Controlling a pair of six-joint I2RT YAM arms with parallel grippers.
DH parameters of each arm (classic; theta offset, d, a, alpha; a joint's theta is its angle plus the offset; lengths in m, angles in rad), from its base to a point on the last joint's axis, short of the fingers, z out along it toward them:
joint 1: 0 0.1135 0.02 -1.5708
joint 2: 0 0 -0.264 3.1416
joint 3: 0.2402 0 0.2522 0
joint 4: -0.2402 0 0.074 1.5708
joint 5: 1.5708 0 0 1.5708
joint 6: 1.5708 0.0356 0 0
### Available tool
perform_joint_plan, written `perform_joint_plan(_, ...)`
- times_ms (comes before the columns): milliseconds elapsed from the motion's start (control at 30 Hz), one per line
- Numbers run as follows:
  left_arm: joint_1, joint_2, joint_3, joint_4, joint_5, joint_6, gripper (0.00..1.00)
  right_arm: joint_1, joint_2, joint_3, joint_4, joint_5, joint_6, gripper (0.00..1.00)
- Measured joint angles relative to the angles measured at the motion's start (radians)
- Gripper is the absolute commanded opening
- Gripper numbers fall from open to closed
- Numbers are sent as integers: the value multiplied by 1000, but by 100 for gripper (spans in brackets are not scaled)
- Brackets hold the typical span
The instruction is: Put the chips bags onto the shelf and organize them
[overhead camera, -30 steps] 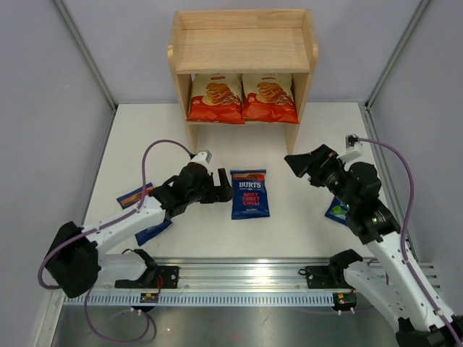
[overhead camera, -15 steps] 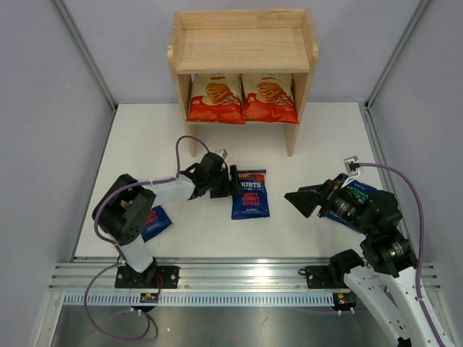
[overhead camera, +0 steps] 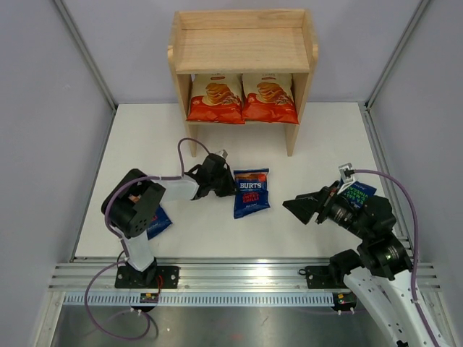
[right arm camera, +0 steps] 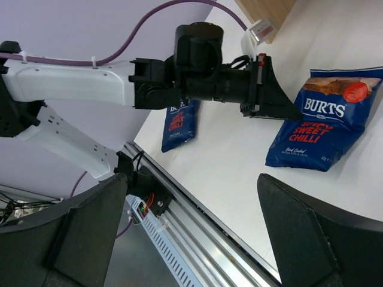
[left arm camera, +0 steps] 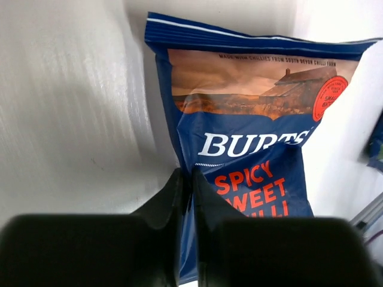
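Burts bag (left arm camera: 257, 143), edge in left tool (left arm camera: 185, 179) — right tool (overhead camera: 302, 208) agape

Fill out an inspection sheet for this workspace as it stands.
Surface: white table, no spills seen.
Job's things: two Cassava bags stand side by side in the lower tier of the shelf. The Spicy Sweet Chilli bag lies flat mid-table. The second Burts bag is partly under the left arm, and the green-labelled bag is partly under the right arm.
Clutter: nothing seen.
End effectors: left end effector appears shut on the Spicy Sweet Chilli bag's edge. Right end effector is open and holds nothing.
Cables: purple cables, one looping off each arm.
Surroundings: grey walls; aluminium rail at the near edge.
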Motion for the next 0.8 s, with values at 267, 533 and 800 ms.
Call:
perform_joint_plan(267,0,-202,-204,79,-18,-101,0,0,13,-178,104,0,92,96)
perform_joint_plan(533,0,-436,-350,233,-42,-258,0,0,164,-446,433,0,327,91)
perform_joint_plan(800,-4,-619,-420,362,-69,-373,0,37,269,-491,725,0,496,90)
